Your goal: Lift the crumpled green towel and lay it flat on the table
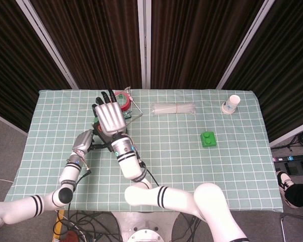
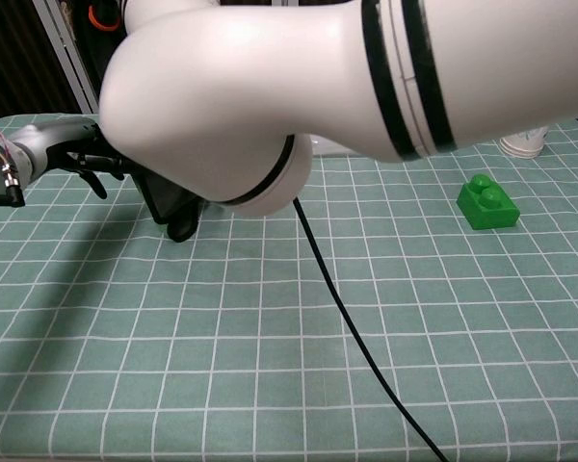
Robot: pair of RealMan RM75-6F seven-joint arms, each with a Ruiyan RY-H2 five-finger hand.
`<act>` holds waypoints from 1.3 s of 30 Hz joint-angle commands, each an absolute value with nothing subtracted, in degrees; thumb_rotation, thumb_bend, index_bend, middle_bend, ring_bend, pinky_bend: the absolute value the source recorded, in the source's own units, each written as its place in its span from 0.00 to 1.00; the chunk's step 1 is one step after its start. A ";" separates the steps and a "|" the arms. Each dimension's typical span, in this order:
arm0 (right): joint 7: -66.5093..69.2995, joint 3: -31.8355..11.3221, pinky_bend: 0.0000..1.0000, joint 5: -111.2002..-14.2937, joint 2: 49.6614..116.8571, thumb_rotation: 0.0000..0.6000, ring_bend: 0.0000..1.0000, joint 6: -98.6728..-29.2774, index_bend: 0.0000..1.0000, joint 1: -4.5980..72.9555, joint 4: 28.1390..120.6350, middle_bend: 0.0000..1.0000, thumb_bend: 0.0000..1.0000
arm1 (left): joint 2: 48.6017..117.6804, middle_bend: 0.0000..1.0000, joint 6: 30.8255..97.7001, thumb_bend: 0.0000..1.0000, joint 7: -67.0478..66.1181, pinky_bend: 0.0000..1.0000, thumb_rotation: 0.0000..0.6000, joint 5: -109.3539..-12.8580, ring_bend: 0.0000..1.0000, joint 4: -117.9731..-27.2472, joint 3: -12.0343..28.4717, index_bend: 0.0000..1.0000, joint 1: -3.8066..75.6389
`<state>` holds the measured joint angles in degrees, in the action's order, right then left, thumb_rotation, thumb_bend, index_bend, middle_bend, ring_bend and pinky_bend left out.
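From the head view, my right robot hand [image 1: 108, 115] is raised over the back-left part of the worktop [image 1: 192, 166], back of the hand to the camera, fingers straight, with nothing visible in it. The green towel [image 1: 127, 115] is almost wholly hidden beneath it; only its black side shows at the hand's left edge and by the wrist. My left robot hand [image 1: 84, 140] sits low at the towel's left side, close against my right wrist; whether its fingers grip the cloth I cannot tell. Further right lie a clear plastic bundle [image 1: 172, 108], a green block [image 1: 208, 138] and a paper cup [image 1: 231, 104], all well apart from the towel.

From the chest view, my right arm [image 2: 299, 87] fills much of the upper part of the picture. A dark fold of the towel [image 2: 171, 204] hangs beneath it down to the worktop. My left robot hand [image 2: 65, 152] reaches in from the left, its dark fingers [image 2: 104, 166] just beside that fold.
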<state>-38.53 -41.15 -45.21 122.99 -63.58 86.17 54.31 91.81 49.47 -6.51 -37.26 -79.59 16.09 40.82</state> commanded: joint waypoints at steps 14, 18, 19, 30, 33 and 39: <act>-40.14 -39.26 0.07 -43.15 117.98 1.00 0.13 -65.86 0.77 82.06 62.43 0.31 0.45 | 92.31 0.32 50.68 0.11 -6.43 0.38 0.76 -37.80 0.26 -78.76 16.20 0.49 40.15; -40.14 -38.98 0.07 -42.77 117.81 1.00 0.13 -66.23 0.77 81.93 63.16 0.31 0.45 | 92.73 0.32 50.62 0.15 -6.35 0.38 0.83 -37.97 0.26 -78.21 16.29 0.54 40.19; -40.12 -38.95 0.07 -42.69 117.79 1.00 0.13 -66.34 0.78 81.92 63.31 0.31 0.45 | 92.84 0.33 50.67 0.17 -6.21 0.38 0.84 -38.09 0.26 -78.17 16.35 0.55 40.15; -39.05 -38.05 0.07 -41.58 116.49 1.00 0.13 -66.97 0.77 79.90 66.27 0.31 0.45 | 92.95 0.39 51.48 0.45 -2.39 0.38 0.91 -41.42 0.26 -77.74 17.59 0.67 38.84; -38.55 -37.63 0.07 -41.31 115.30 1.00 0.13 -67.27 0.77 78.41 68.27 0.31 0.45 | 92.44 0.40 51.44 0.51 -1.49 0.38 0.91 -42.57 0.26 -77.70 17.70 0.69 38.43; -37.54 -36.63 0.07 -41.05 111.54 1.00 0.13 -68.37 0.77 74.42 74.34 0.31 0.45 | 89.71 0.42 52.25 0.57 0.23 0.38 0.92 -45.93 0.26 -79.66 17.65 0.71 36.97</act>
